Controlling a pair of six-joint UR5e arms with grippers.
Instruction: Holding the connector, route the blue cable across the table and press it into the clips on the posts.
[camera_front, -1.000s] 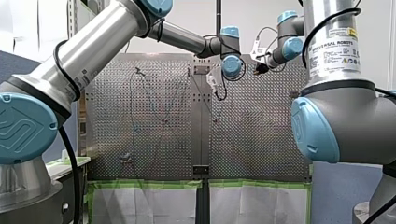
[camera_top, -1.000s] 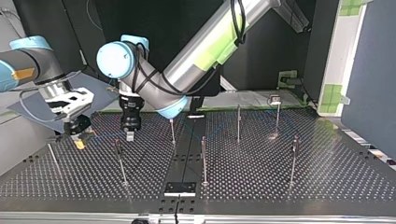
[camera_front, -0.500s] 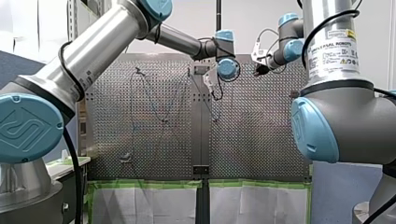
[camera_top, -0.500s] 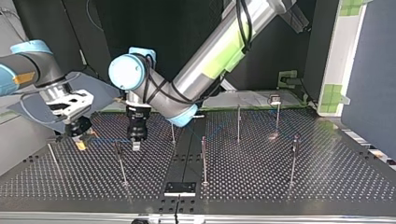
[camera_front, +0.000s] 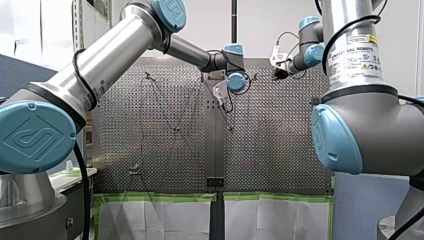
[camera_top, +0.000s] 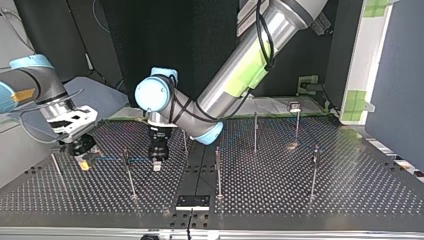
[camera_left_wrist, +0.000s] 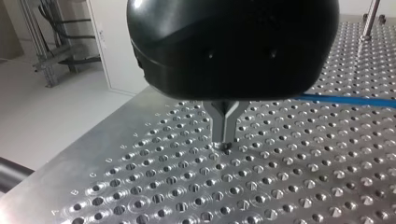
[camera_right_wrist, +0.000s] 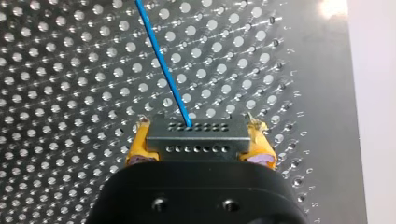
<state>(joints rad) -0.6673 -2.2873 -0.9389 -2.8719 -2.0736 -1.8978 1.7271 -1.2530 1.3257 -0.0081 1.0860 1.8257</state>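
Right pincer (camera_right_wrist: 197, 142) pinches the connector (camera_right_wrist: 196, 130) between yellow pads; the blue cable (camera_right_wrist: 163, 65) runs straight ahead over the desk (camera_right_wrist: 70, 93) toward my left pincer (camera_left_wrist: 223, 137), its fingers pressed together, with one post (camera_top: 130, 175) standing between the two.

connector (camera_right_wrist: 196, 137) in my right gripper (camera_right_wrist: 198, 127), cable (camera_right_wrist: 163, 65) ahead of it over table (camera_right_wrist: 70, 116), my left gripper (camera_top: 157, 166) near post (camera_top: 130, 175)

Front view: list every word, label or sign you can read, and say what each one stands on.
"UNIVERSAL ROBOTS": on the white label on my right arm.
Smaller print and symbols beneath it: too small to read.
Blue joint caps: raised logo, no readable letters.
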